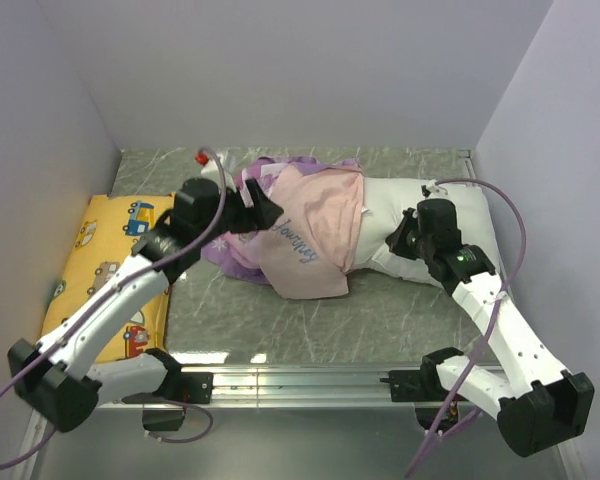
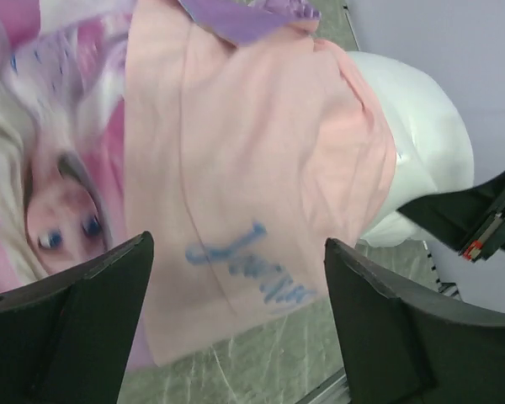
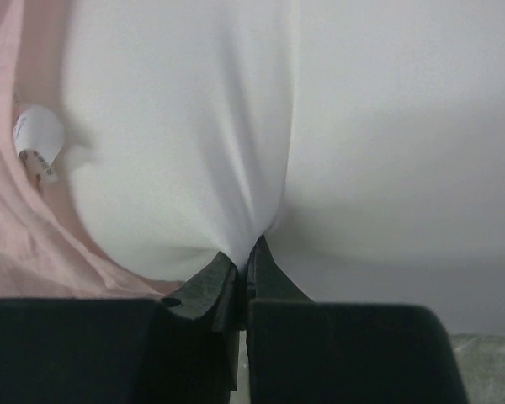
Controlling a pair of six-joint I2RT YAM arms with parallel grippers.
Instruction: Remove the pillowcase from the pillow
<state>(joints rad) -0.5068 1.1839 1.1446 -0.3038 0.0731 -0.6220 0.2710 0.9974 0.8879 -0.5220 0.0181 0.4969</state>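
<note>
Top view: the pillow [image 1: 435,205] lies with its long axis running 9 to 3 o'clock. The pillowcase [image 1: 315,235] sheathes its 9 o'clock half, printed side outward. My right gripper [image 1: 405,240] sits at the bare 3 o'clock end. My left gripper [image 1: 265,215] is nearer the case, which I judge must slide off toward 9 o'clock.

Left wrist view: fingers spread wide, holding nothing. Thin, limp pink cloth with lettering lies beyond them; the glossy white pillow is at 2 o'clock.

Right wrist view: fingers clamped on a pinched ridge of smooth, plump pillow fabric. A small white tag [image 3: 34,139] is at 9 o'clock.
</note>
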